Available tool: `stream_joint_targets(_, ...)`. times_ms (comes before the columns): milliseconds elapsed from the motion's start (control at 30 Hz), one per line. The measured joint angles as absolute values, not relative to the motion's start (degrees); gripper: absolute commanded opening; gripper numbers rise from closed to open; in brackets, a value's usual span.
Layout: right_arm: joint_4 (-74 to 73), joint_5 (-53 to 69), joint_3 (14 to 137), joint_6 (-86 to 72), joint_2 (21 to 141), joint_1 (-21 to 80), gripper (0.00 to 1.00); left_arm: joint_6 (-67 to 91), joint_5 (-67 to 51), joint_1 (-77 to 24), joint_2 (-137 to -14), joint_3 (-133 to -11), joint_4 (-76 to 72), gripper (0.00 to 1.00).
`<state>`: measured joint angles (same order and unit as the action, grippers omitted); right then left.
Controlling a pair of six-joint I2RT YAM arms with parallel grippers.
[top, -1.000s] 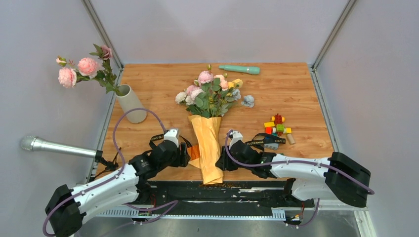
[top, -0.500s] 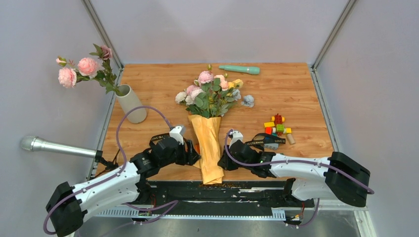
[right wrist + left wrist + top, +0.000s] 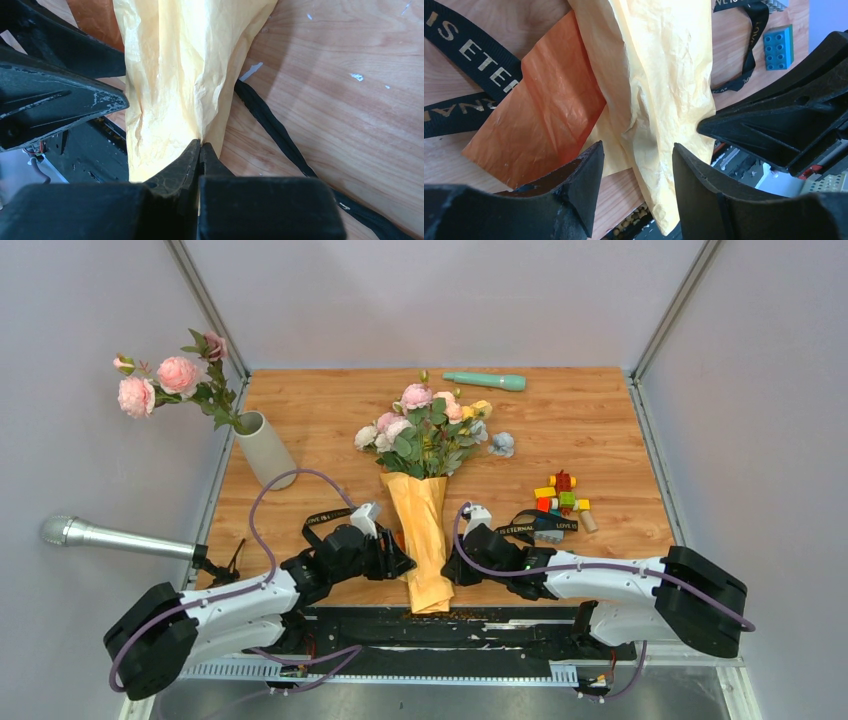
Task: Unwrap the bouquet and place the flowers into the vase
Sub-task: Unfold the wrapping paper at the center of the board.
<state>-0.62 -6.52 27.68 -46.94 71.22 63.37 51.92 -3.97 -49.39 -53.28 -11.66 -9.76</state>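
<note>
**Bouquet [image 3: 425, 500] pinned at its foot, wrapper ready to be parted**

The bouquet lies along the middle of the table [image 3: 600, 420]. Its flowers [image 3: 425, 425] point to 12 o'clock and its narrow paper tail points to 6 o'clock, between the two arms. The right gripper [image 3: 200, 145] is clenched tight on a thin fold of paper [image 3: 170, 75] at the 3 o'clock side of the tail, probably to anchor the bundle. The left gripper [image 3: 636, 150] comes in from 9 o'clock with its jaws apart. They straddle the paper's edge without pinching it, which suggests it is lining up to take the opposite flap.

The paper is thin, matte and heavily crinkled. It is pale yellow-tan outside, with a deeper orange layer [image 3: 539, 110] showing underneath. A flat woven black strap [image 3: 469, 65] with gold lettering lies slack on the wood, so it no longer ties the bundle.

The vase [image 3: 268, 455], a plain off-white cylinder, stands at 10 o'clock, well apart from the bouquet, and already holds pink blooms [image 3: 165, 380].
</note>
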Motion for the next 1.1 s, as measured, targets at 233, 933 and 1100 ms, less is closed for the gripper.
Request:
stream_joint_targets(233, -0.6, -6.6, 27.9, -46.9, 71.3, 63.5, 0.0, 54.0, -5.2, -49.4, -59.2, -11.4, -16.8, 0.29)
stream_joint_targets(933, -15.2, -11.8, 44.0, -41.3, 71.3, 67.6, 0.0, 53.5, -2.7, -49.3, -47.8, -12.8, -9.2, 0.0)
stream_joint_targets(1100, -16.9, -13.4, 47.0, -40.0, 71.3, 68.9, 0.16, 53.4, -1.7, -49.3, -43.1, -13.3, -5.9, 0.0)
